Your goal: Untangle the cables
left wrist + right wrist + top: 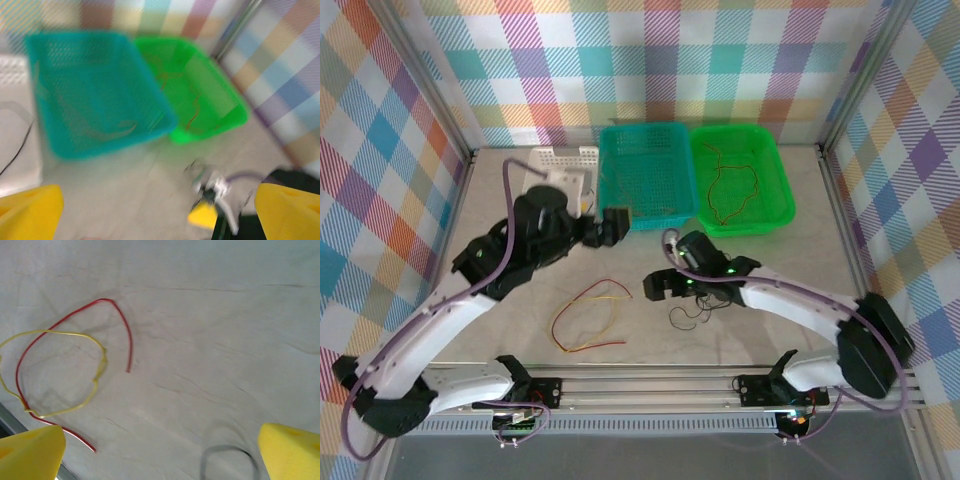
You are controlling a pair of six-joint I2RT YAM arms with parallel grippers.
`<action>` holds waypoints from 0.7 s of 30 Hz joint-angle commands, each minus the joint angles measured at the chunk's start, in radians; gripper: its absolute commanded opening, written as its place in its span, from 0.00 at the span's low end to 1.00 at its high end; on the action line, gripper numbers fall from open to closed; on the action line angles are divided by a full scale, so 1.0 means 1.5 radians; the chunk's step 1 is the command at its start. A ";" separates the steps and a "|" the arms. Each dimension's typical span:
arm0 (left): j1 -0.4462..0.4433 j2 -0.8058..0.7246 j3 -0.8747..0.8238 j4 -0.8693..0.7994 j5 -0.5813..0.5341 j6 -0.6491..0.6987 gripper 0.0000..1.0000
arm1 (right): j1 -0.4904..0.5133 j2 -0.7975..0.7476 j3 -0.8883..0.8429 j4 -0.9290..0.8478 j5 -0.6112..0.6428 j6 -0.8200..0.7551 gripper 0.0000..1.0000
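left fingers (30, 210) spread, teal basket (90, 85) ahead | right fingers (30, 452) spread over tabletop (225, 315) | red wire (130, 352) and yellow wire (70, 332) looped together, ahead-left of right fingers

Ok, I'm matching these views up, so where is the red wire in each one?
Top external: the red wire lies low and centre, as an open loop.
Right wrist: the red wire is in the left half, as an arc.
Left wrist: looks toward the green basket instead.
Shared landmark: the yellow wire crosses the red wire in the top and right wrist views. The green basket ties the left wrist view to the top one.
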 commanded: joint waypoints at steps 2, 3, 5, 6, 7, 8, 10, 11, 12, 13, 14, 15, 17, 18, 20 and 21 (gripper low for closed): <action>-0.001 -0.138 -0.108 -0.089 -0.078 -0.047 0.97 | 0.040 0.112 0.061 0.139 -0.033 0.026 0.97; 0.000 -0.170 -0.130 -0.110 -0.091 -0.056 0.97 | 0.044 0.139 0.072 0.153 -0.039 0.027 0.96; 0.002 -0.228 -0.164 -0.139 -0.112 -0.066 0.97 | 0.048 0.179 0.079 0.192 -0.061 0.037 0.93; 0.002 -0.256 -0.178 -0.155 -0.122 -0.070 0.97 | 0.049 0.197 0.084 0.206 -0.069 0.041 0.91; 0.002 -0.280 -0.186 -0.172 -0.128 -0.073 0.97 | 0.052 0.211 0.089 0.212 -0.073 0.042 0.88; 0.003 -0.299 -0.191 -0.185 -0.129 -0.073 0.97 | 0.053 0.218 0.092 0.216 -0.073 0.042 0.87; 0.003 -0.322 -0.194 -0.219 -0.135 -0.080 0.97 | 0.059 0.229 0.097 0.219 -0.074 0.044 0.83; 0.002 -0.331 -0.197 -0.231 -0.135 -0.083 0.97 | 0.062 0.235 0.100 0.216 -0.074 0.042 0.80; 0.003 -0.339 -0.203 -0.239 -0.136 -0.085 0.97 | 0.066 0.243 0.106 0.210 -0.072 0.042 0.77; 0.003 -0.348 -0.208 -0.247 -0.137 -0.086 0.97 | 0.070 0.250 0.112 0.199 -0.071 0.042 0.72; 0.002 -0.355 -0.214 -0.253 -0.140 -0.086 0.97 | 0.073 0.255 0.118 0.192 -0.072 0.041 0.67; 0.002 -0.361 -0.219 -0.258 -0.142 -0.086 0.97 | 0.077 0.259 0.122 0.186 -0.071 0.042 0.62; 0.003 -0.370 -0.225 -0.267 -0.147 -0.088 0.97 | 0.084 0.258 0.124 0.179 -0.065 0.044 0.55; 0.003 -0.374 -0.227 -0.270 -0.148 -0.089 0.97 | 0.087 0.254 0.126 0.171 -0.056 0.045 0.53; 0.002 -0.380 -0.230 -0.273 -0.148 -0.088 0.97 | 0.090 0.245 0.129 0.149 -0.044 0.046 0.53; 0.002 -0.380 -0.230 -0.273 -0.150 -0.086 0.97 | 0.092 0.241 0.132 0.134 -0.043 0.046 0.52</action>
